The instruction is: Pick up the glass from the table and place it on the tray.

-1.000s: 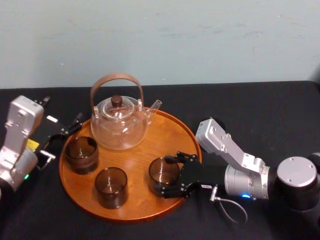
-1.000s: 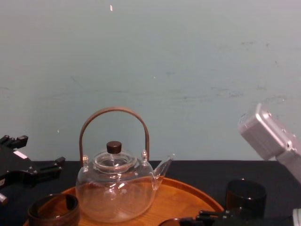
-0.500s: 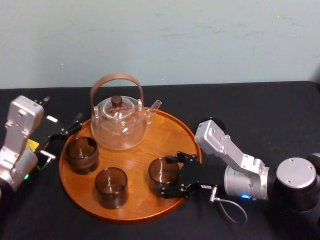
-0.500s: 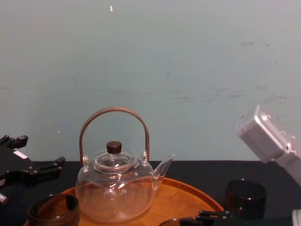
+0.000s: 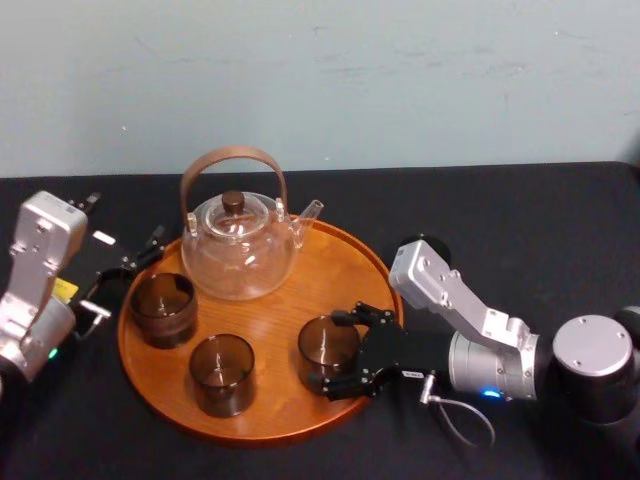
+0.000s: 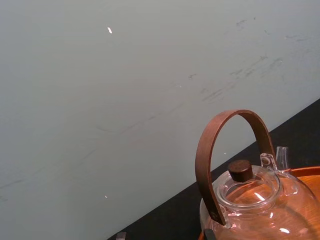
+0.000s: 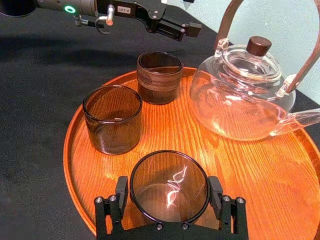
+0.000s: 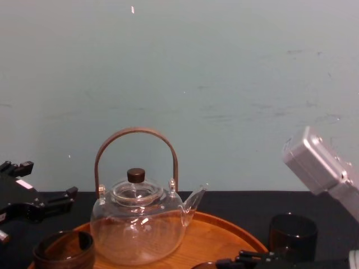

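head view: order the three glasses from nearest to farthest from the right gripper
1. right glass, between the right gripper's open fingers, on the tray's right side.
2. front glass, middle of the tray's near edge.
3. left glass, tray's far left, beside the left gripper.

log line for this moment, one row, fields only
right gripper: open around glass | glass: standing on tray | release: done | left gripper: parked left of tray

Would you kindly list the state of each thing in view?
Teapot: upright, lidded, on tray.
Right glass: upright, empty.
Right gripper: open around right glass.
Other two glasses: upright, empty, on tray.
Dark glass: upright on table.
Left gripper: open, parked beside tray.
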Robot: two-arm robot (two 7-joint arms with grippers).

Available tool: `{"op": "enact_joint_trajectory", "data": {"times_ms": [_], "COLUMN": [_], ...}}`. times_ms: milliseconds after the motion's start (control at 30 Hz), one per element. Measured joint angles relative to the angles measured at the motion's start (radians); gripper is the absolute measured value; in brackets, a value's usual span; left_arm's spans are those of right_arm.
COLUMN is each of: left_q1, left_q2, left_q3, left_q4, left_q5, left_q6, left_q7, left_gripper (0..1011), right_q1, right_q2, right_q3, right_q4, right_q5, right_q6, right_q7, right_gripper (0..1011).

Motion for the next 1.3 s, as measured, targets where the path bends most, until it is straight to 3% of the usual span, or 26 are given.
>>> {"op": "enact_joint_trajectory", "data": {"times_ms": [433, 1300], "left_q1": [0.000, 0.000], "left_q2": [0.000, 0.000], "left_q3": [0.000, 0.000], "left_q4": [0.000, 0.000], "left_q5": [0.000, 0.000], "left_q6": [0.000, 0.000], "left_q7": [0.000, 0.000], "left_gripper": [1001, 1001], "right_q1": [-0.001, -0.112], "right_q2": [0.001, 0.136], "right_q3": [0.002, 0.096], "right_q4": [-0.002, -0.121], "right_q5": [0.003, 0.104], "right_q6": [0.000, 0.003], "right_q7": [0.002, 0.011], "right_gripper": [1002, 1002]}}
